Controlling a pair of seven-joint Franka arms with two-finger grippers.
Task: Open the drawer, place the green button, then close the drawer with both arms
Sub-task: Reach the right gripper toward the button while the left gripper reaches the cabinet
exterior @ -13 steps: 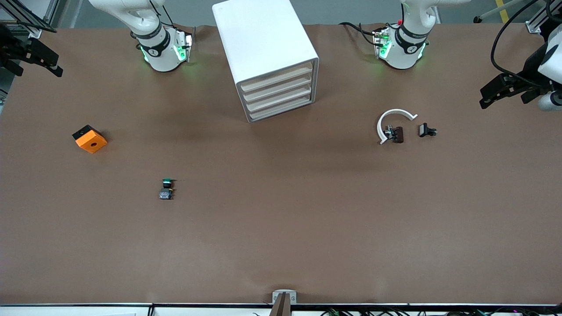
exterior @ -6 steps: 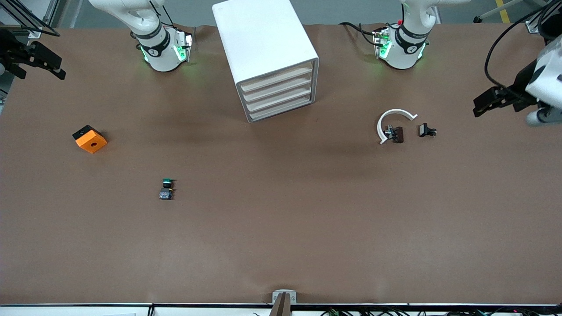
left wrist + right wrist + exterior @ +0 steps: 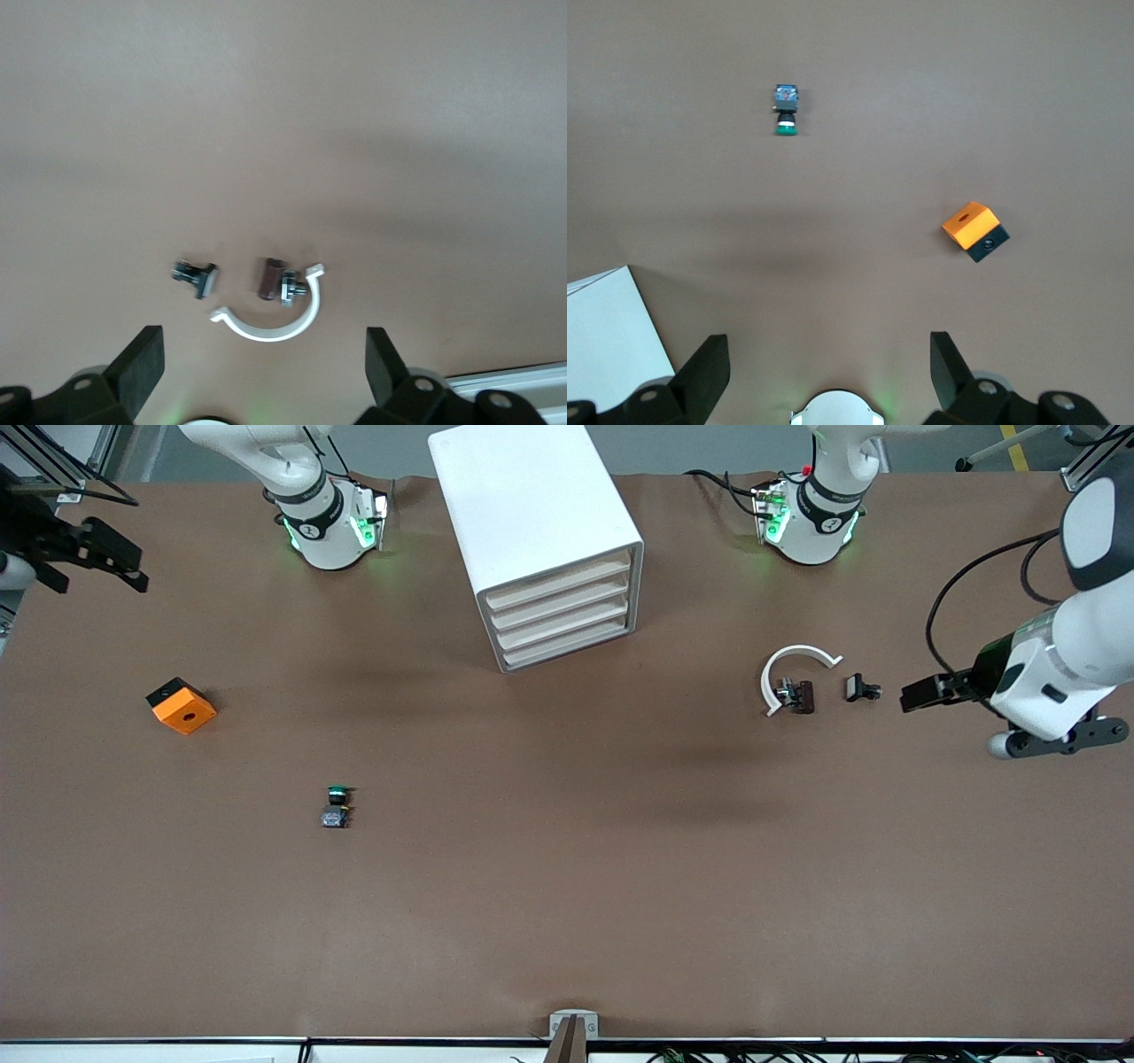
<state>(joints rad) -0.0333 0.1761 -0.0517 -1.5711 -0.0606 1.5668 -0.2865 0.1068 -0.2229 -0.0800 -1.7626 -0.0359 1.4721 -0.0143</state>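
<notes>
The white cabinet (image 3: pixel 536 522) stands between the arm bases, all four drawers shut; the lowest drawer (image 3: pixel 567 647) shows its beige front. The button (image 3: pixel 336 807), with its green cap, lies on the brown table nearer the front camera, toward the right arm's end. It also shows in the right wrist view (image 3: pixel 786 110). My right gripper (image 3: pixel 133 571) hangs open and empty over the table edge at the right arm's end (image 3: pixel 828 363). My left gripper (image 3: pixel 911 694) is open and empty over the table at the left arm's end, beside the clip parts (image 3: pixel 264 367).
An orange block with a hole (image 3: pixel 181 705) lies near the right arm's end (image 3: pixel 974 230). A white C-shaped ring (image 3: pixel 793 666), a brown clip part (image 3: pixel 800 696) and a black clip part (image 3: pixel 861 688) lie near the left gripper. They also show in the left wrist view, with the ring (image 3: pixel 270 326) in the middle.
The left arm has swung in over the table, bringing its gripper beside the clip parts. The right gripper has shifted slightly inward. Nothing on the table has moved.
</notes>
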